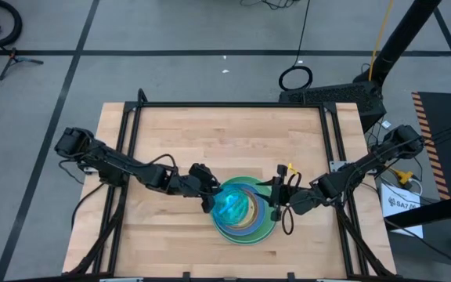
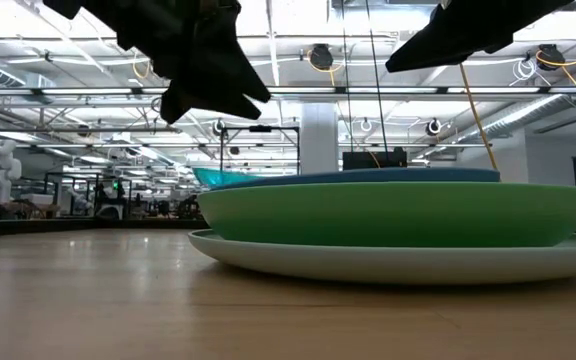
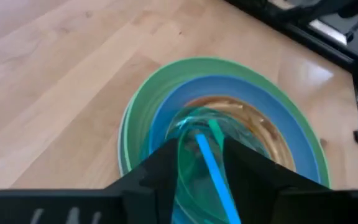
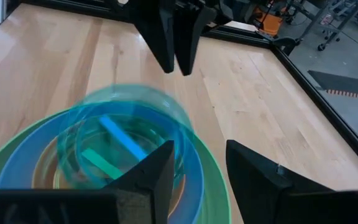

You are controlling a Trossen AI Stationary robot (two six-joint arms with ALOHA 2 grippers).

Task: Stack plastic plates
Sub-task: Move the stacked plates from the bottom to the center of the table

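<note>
The plates stand in one stack (image 1: 245, 227) near the table's near edge. A pale plate (image 2: 388, 262) is at the bottom, with a green plate (image 2: 398, 215), a blue plate (image 2: 418, 175) and a rust-brown plate (image 3: 263, 127) above it. The translucent cyan plate (image 4: 129, 112) lies tilted on top, shifted toward the stack's left side (image 1: 232, 205). My left gripper (image 4: 174, 71) points down just above the cyan plate's left rim, open, with a gap between fingertips and rim. My right gripper (image 4: 201, 152) hovers open at the stack's right edge (image 1: 276, 202).
Bare wood (image 1: 178, 141) lies to the left of and beyond the stack. The black table frame (image 1: 229, 104) runs round the top. Both arms reach in low from the table's sides, one on each side of the stack. The table's near edge is in front of the stack.
</note>
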